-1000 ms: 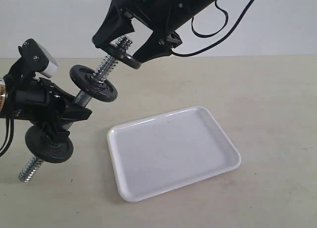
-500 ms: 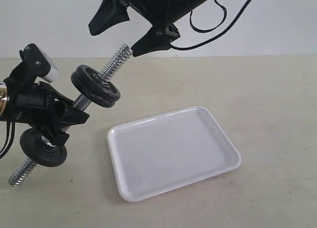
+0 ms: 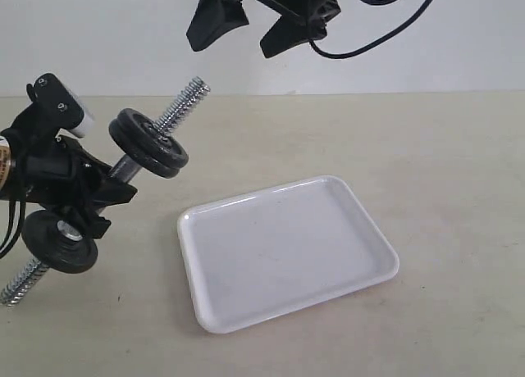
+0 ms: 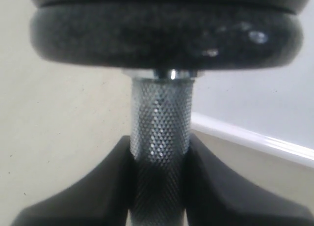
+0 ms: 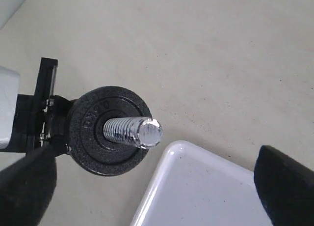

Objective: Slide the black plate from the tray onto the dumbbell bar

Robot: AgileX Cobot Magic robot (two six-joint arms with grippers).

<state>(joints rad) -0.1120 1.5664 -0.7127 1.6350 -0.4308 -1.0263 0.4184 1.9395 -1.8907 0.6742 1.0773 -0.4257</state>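
My left gripper (image 3: 109, 190) is shut on the knurled middle of the dumbbell bar (image 3: 177, 106) and holds it tilted, one threaded end up and to the right. The black plate (image 3: 156, 139) sits on that upper half of the bar, flush against another black disc. In the right wrist view its face (image 5: 88, 137) shows round the threaded end (image 5: 131, 130). A third disc (image 3: 57, 242) rides on the lower half. The white tray (image 3: 287, 250) holds nothing. High above the bar's end, my right gripper (image 3: 236, 43) hangs wide open and empty.
The tray's rim (image 4: 255, 137) lies just beside the held bar on the beige table. A black cable (image 3: 385, 20) loops from the right arm along the top of the exterior view. The left arm's body (image 3: 41, 160) fills the left edge.
My right gripper let go of the black plate and rose up and to the right. The plate slid down the bar against the upper disc. The left arm shifted the bar left and lower.
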